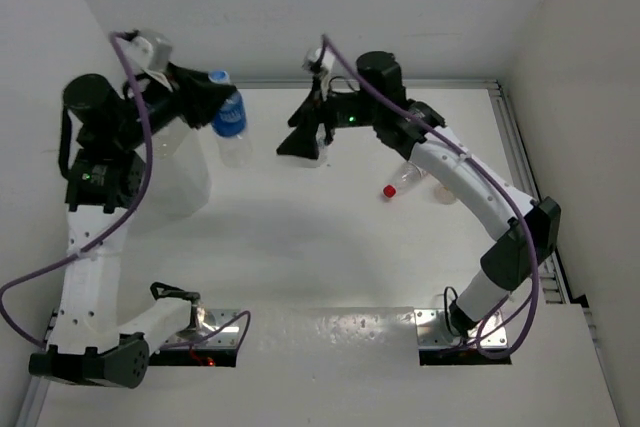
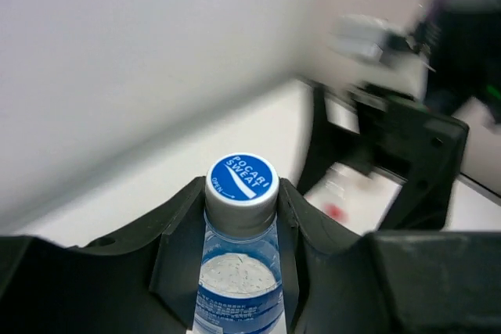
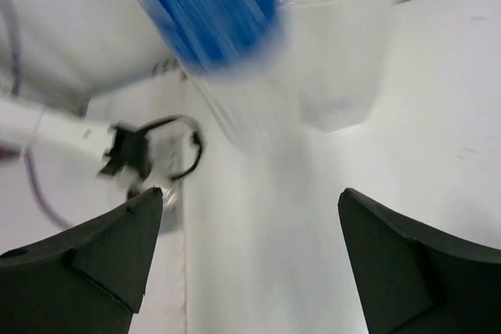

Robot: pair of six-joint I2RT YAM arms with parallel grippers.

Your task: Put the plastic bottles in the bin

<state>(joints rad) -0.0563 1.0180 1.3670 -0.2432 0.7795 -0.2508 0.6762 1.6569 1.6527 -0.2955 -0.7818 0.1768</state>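
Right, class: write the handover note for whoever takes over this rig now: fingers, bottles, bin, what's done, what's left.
Left gripper: fingers shut on the blue-label bottle at its neck, beside the bin.
Right gripper: open, empty.
A red-capped bottle lies on the table under the right arm.
Done: bin contents can't be seen.
Left: bin the held bottle, then the red-capped one and the clear one behind the right gripper.

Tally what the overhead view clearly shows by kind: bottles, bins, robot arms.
Bottles: at least 3, the blue-labelled bottle in the left gripper, the red-capped bottle lying on the table and the clear bottle partly behind the right gripper.
Bin: 1.
Robot arms: 2, left arm and right arm.
Total: at least 6.
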